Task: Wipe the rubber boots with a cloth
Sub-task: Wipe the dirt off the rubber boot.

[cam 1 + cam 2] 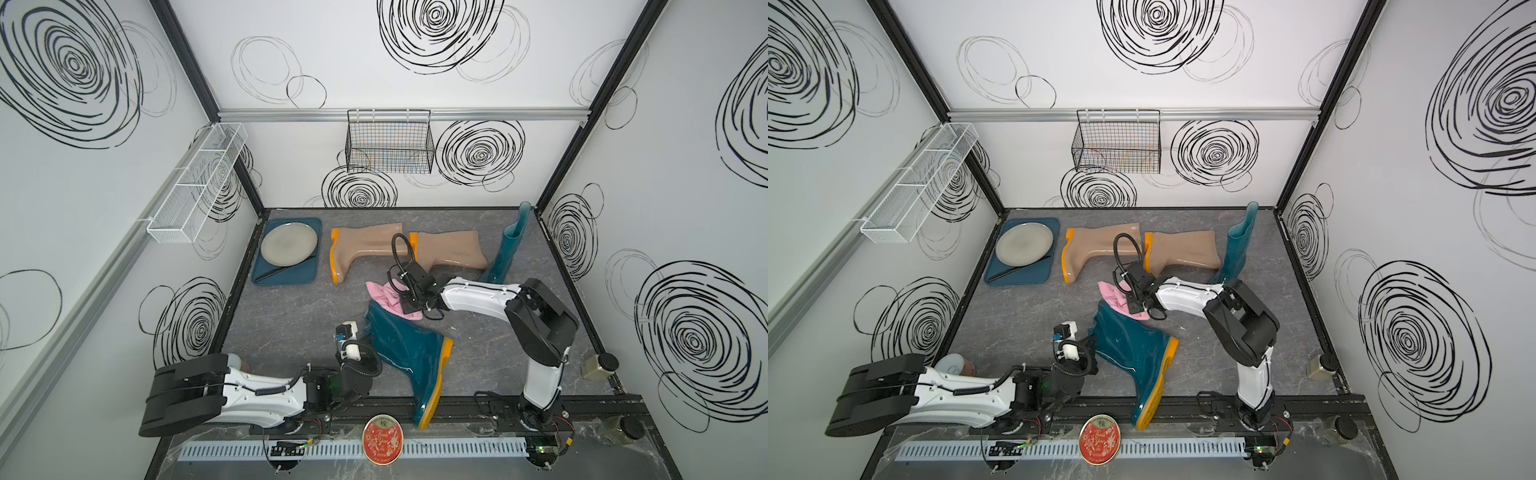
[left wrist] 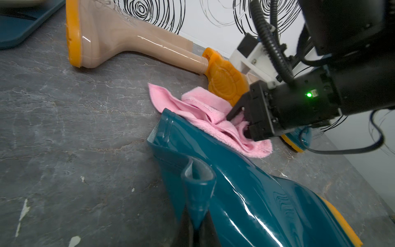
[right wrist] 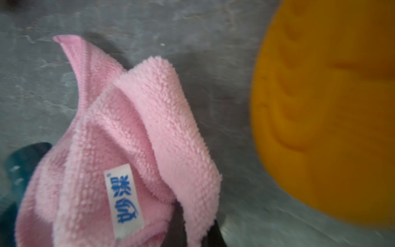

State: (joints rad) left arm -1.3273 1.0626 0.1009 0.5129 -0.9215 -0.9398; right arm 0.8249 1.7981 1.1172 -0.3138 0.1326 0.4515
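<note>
A dark teal rubber boot (image 1: 409, 361) (image 1: 1136, 357) lies on its side at the front centre, orange sole toward the right. My left gripper (image 2: 196, 232) (image 1: 366, 330) is shut on a pinched fold of its shaft rim. The pink cloth (image 1: 384, 295) (image 2: 203, 113) (image 3: 128, 139) is bunched just behind the shaft's top end, and my right gripper (image 1: 401, 301) (image 3: 192, 233) (image 2: 237, 123) is shut on it. Two beige boots (image 1: 365, 249) (image 1: 453, 251) lie at the back. A second teal boot (image 1: 509, 245) stands upright at the back right.
A blue tray (image 1: 307, 274) with a grey plate (image 1: 289, 243) and a dark utensil sits at the back left. A red round tin (image 1: 382, 438) lies at the front edge. A jar (image 1: 596, 365) stands by the right wall. Wire baskets hang on the walls.
</note>
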